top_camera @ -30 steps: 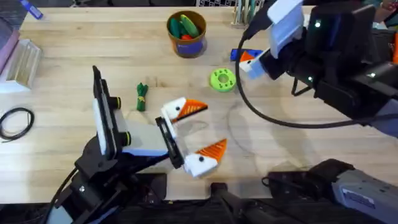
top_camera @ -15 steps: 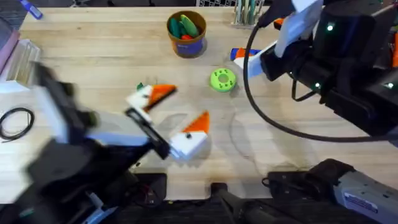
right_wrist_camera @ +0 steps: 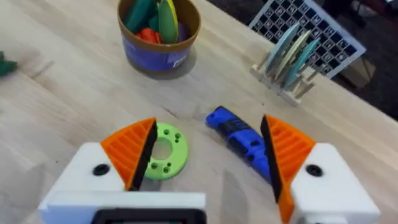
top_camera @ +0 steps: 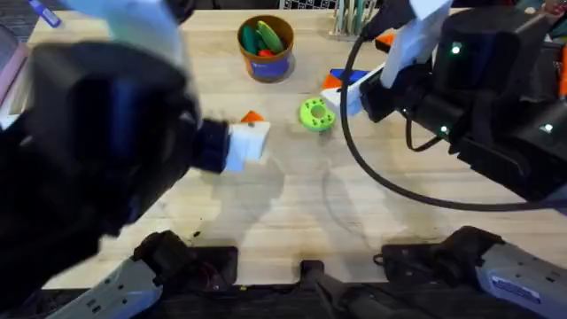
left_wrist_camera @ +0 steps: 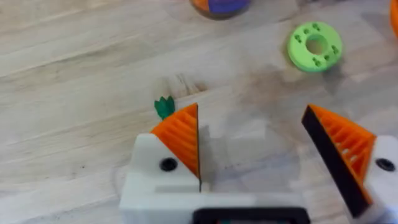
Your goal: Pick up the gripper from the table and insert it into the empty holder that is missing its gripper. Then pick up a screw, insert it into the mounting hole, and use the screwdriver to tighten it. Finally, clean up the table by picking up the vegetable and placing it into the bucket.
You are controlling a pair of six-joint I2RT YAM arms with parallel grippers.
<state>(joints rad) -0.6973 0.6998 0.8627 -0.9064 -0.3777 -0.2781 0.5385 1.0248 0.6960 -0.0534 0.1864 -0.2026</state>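
The step in hand appears to be the final one, clearing the vegetable (left_wrist_camera: 164,107) into the bucket (top_camera: 266,49). The left gripper (left_wrist_camera: 252,146) hangs over the table (left_wrist_camera: 74,74) with its jaws released and wide apart, both orange tips fitted. The vegetable lies on the table just beyond the left-hand tip and is mostly hidden behind it; only a dark-green end shows, outside the gap between the jaws.

The right gripper (right_wrist_camera: 208,155) hovers with its jaws also released, above the green disc (right_wrist_camera: 163,150) and the blue screwdriver (right_wrist_camera: 239,139). It holds nothing.

The bucket stands well apart from the vegetable, toward the far edge, already containing toy pieces.

Next move, as judged: shift the left gripper sideways until the vegetable sits between the jaws, descend, then close
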